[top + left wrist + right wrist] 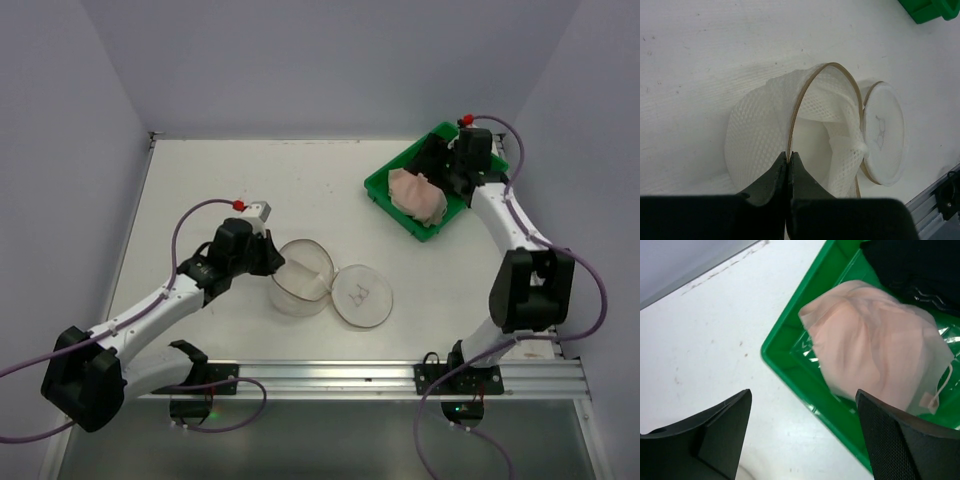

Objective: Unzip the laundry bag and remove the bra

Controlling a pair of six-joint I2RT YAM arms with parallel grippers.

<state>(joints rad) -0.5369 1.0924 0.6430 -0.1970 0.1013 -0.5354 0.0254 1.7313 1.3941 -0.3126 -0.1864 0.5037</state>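
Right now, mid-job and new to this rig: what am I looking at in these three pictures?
Two robot arms are bolted at the near edge of a white table. The wide picture looks down from above and behind them. The other two come from a camera on each wrist. The left tool is shut on the wire rim of the mesh bag, which lies open with its round lid flopped beside it. The right tool is open at the green tray and holds nothing. The pink bra lies in that tray.
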